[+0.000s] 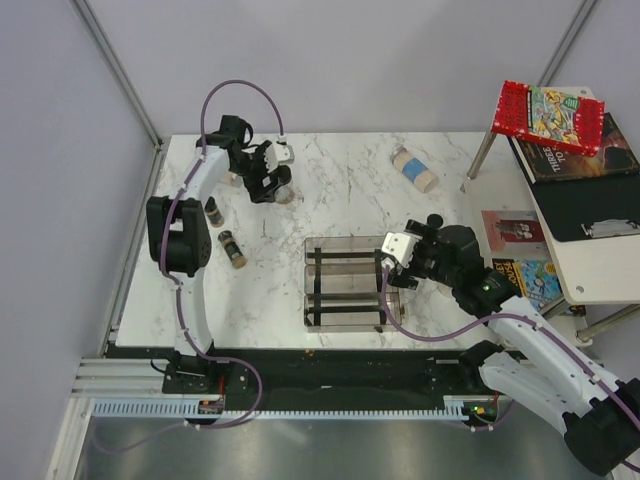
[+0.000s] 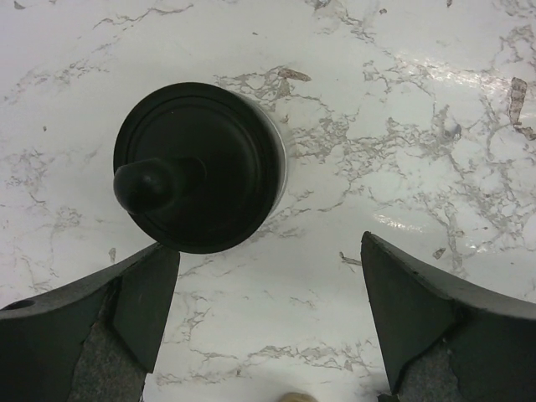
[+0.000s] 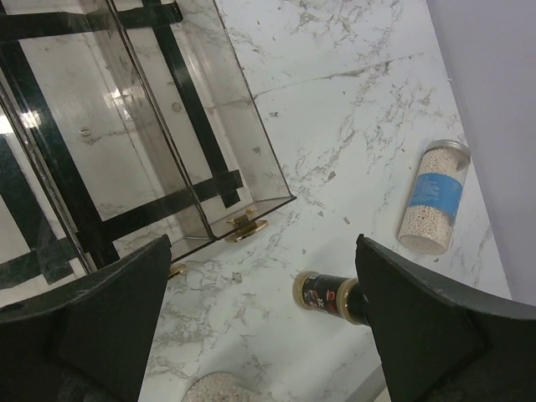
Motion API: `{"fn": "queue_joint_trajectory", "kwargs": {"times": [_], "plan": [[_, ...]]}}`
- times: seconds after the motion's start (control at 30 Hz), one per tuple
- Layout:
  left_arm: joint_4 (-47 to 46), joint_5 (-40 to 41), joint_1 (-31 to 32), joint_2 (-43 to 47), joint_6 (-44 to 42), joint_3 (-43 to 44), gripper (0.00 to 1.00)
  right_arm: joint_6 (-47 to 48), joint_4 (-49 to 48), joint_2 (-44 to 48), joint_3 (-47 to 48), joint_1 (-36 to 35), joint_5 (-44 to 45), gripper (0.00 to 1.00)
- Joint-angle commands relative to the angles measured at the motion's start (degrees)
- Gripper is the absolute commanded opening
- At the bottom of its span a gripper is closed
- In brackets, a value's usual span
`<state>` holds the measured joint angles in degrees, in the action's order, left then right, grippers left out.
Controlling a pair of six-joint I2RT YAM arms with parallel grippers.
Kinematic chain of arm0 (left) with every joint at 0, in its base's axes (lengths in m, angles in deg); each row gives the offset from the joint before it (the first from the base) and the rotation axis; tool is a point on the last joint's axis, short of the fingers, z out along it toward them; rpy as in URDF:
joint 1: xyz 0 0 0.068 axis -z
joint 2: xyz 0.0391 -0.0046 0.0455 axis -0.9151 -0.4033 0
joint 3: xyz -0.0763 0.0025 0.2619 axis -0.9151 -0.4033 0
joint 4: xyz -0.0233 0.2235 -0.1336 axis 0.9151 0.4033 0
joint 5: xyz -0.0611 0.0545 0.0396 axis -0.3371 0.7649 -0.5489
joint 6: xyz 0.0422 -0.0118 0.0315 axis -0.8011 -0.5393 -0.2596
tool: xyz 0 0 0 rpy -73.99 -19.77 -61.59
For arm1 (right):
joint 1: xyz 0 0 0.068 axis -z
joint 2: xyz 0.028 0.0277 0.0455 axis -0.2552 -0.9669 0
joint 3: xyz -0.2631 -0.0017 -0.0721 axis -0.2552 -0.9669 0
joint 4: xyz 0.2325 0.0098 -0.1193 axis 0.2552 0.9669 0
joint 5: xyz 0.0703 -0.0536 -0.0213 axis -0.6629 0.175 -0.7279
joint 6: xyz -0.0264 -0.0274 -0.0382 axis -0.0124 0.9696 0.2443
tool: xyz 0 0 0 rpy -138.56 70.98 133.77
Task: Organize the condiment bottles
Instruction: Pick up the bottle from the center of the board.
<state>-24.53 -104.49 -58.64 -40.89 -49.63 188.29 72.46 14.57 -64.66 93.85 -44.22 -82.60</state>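
Note:
In the left wrist view a wide black-lidded jar (image 2: 199, 167) stands upright on the marble, just ahead of my left gripper (image 2: 268, 310). That gripper is open, with bare table between its fingers. From above, the left gripper (image 1: 266, 182) hovers at the back left beside this jar (image 1: 287, 190). Two slim brown bottles (image 1: 213, 210) (image 1: 232, 250) lie near the left arm. A beige-filled, blue-labelled bottle (image 1: 415, 168) (image 3: 434, 197) lies at the back. My right gripper (image 1: 398, 262) (image 3: 264, 327) is open and empty at the clear rack's (image 1: 350, 283) right end, with a slim dark-labelled bottle (image 3: 331, 295) lying beyond its right finger.
The rack (image 3: 126, 126) has three empty compartments with black bars. The rim of another beige-filled container (image 3: 216, 390) shows at the bottom of the right wrist view. A side table with books (image 1: 560, 125) stands to the right, and walls close the back and left.

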Motion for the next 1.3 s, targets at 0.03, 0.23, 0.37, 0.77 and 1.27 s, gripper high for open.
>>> {"fn": "queue_joint_trajectory", "kwargs": {"times": [0.03, 0.23, 0.37, 0.77, 1.27], "plan": [[0.21, -1.61, -0.19, -1.54, 4.0, 4.39, 0.95, 0.07, -2.34, 0.46, -0.68, 0.25, -0.41, 0.98], [-0.75, -2.66, -0.19, -3.39, 5.85, 7.46, 0.94, 0.24, -2.43, -0.16, -0.76, 0.25, -0.32, 0.98], [-0.75, -4.95, 0.16, -4.79, 6.02, 9.31, 0.95, 0.33, -2.43, -0.34, -0.77, 0.25, -0.24, 0.98], [-0.93, -6.18, 1.57, -9.37, 7.69, 14.85, 0.95, 0.59, -2.69, -0.95, -1.03, 0.25, 0.12, 0.98], [-1.9, -7.41, 2.01, -6.39, 12.08, 12.31, 0.25, 1.03, -3.13, -0.51, -1.47, 0.25, 0.47, 0.98]]}}
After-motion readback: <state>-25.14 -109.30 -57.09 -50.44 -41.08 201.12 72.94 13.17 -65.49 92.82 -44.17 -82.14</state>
